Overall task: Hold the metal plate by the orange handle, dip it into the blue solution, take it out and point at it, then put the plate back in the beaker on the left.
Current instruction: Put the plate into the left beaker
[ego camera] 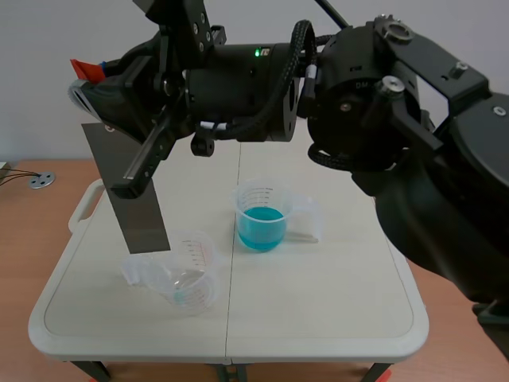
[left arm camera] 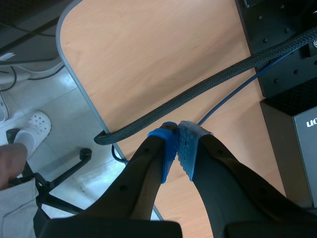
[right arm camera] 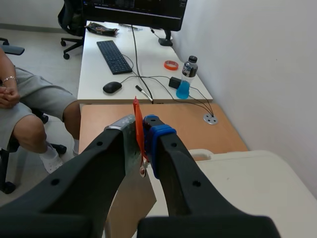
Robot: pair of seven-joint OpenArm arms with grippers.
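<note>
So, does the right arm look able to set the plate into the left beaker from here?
Probably yes: the right gripper is shut on the orange handle, the metal plate hangs just over the empty beaker, nothing lies between, and the blue-filled beaker stands aside.

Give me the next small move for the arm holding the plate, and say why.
If dipping and pointing are done, probably lower the right gripper a little, straight down. It is shut on the orange handle, and the metal plate hangs with its lower edge just at the clear beaker on the left, away from the blue solution.
</note>
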